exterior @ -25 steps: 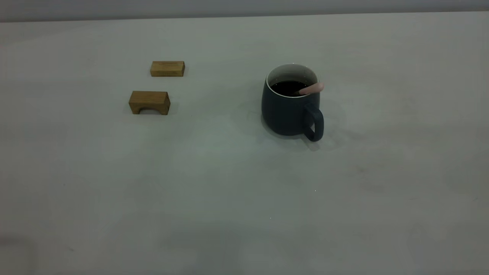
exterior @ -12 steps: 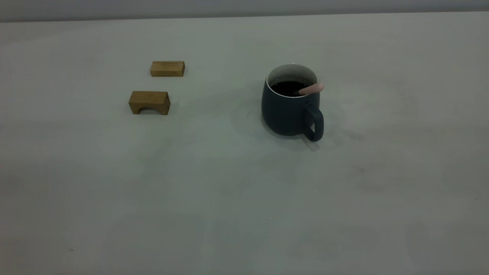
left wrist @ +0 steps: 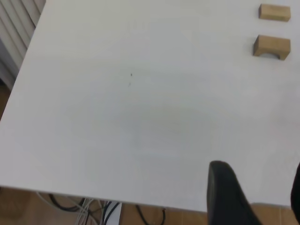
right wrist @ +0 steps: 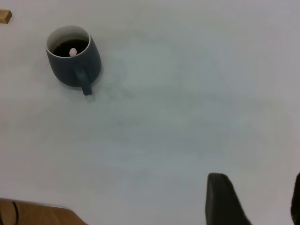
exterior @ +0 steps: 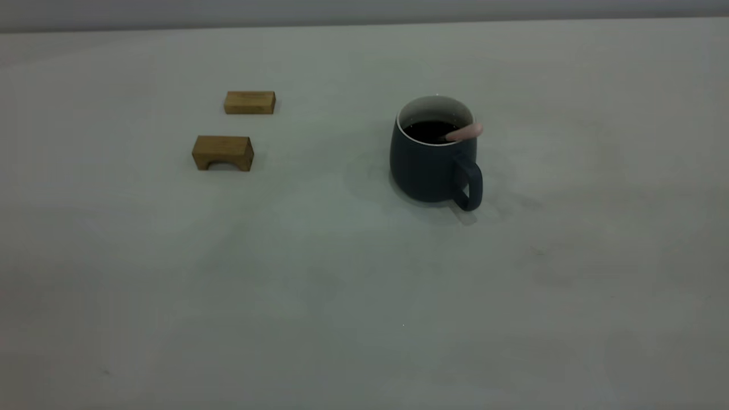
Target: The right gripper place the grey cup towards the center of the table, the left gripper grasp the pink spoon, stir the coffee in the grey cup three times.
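You have the grey cup (exterior: 434,156) standing upright on the surface (exterior: 353,296), a little right of the middle, its loop handle turned toward the near right. The coffee (exterior: 428,130) lies dark and flat inside it, and the pink spoon (exterior: 466,132) leans in the cup with its pale handle tip resting on the right side of the rim, its bowl down in the liquid. To the far left you can see two small wooden blocks (exterior: 222,152), apart from each other and well apart from the cup. Neither arm shows in the exterior view. Your left end effector (left wrist: 255,197) hangs over the near left edge of the surface with its fingers spread apart, holding and touching nothing. Your right end effector (right wrist: 253,199) is also spread apart and empty, well away from the cup.
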{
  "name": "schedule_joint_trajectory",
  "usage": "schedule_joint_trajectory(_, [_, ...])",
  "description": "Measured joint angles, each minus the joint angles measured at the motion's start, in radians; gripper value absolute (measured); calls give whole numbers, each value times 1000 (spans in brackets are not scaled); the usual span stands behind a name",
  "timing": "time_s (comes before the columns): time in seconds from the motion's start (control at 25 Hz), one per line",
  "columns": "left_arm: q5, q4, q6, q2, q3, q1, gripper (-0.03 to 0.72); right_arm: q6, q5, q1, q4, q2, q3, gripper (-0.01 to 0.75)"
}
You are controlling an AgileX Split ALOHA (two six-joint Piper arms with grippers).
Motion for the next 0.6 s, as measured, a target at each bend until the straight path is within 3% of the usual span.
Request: schedule_joint_trajectory(0.6, [3, -13, 4, -13, 0, 0, 411, 0, 0, 0, 0, 0, 0, 389])
